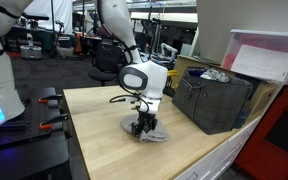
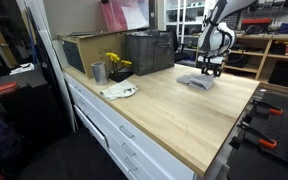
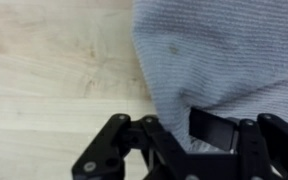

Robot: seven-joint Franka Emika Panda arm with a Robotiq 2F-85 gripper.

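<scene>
Cloth: grey knit, and we judge it light, limp and soft with no stiffness of its own. It'll drape and bunch rather than move as one piece. It isn't fragile, and the knit should give the pads fair friction. It lies a bit rumpled on the table, with its edge running down the wrist view over bare wood. In both exterior views it sits out on the open top, near the dark crate but apart from it. We'd take hold at an edge or corner, pinching a raised fold. A pinch in the flat middle would likely catch only the top layer or slip off. The gripper is straight down on the cloth, right at that edge. The jaws stand narrow, with what we read as a fold of knit pinched between the fingers. How deep the bite goes we can't tell; the lower part is hidden by the gripper body. In an exterior view the gripper stands upright over the cloth, which spreads out to one side of it. At the other end of the table stand a cup and yellow flowers, well apart from the cloth.
</scene>
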